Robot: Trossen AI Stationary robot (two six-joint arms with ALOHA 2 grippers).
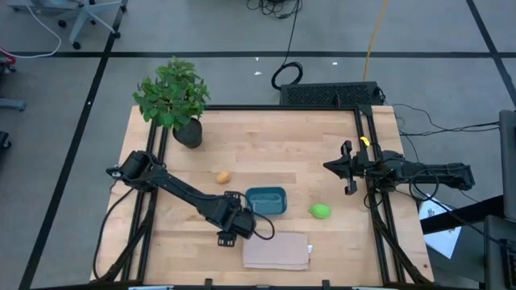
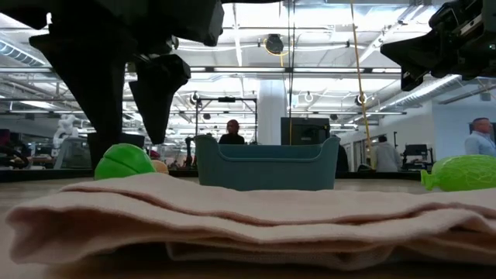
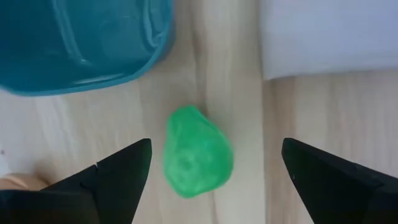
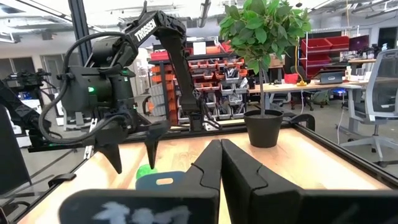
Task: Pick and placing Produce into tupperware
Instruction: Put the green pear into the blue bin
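A bright green piece of produce (image 3: 198,152) lies on the wood table near the teal tupperware (image 3: 81,43). My left gripper (image 3: 216,149) points down over it, open. One finger stands on either side of the piece, and neither touches it. The low view shows the same piece (image 2: 124,161) below the fingers (image 2: 155,116). A second green piece (image 1: 321,211) lies right of the tupperware (image 1: 266,201), and an orange-tan one (image 1: 223,177) lies to its far left. My right gripper (image 4: 221,162) waits shut at the table's right side.
A folded beige cloth (image 1: 278,251) lies at the near edge, just beside my left gripper (image 1: 230,227). A potted plant (image 1: 173,97) stands at the far left corner. Black frame rails run along the table's left and right sides.
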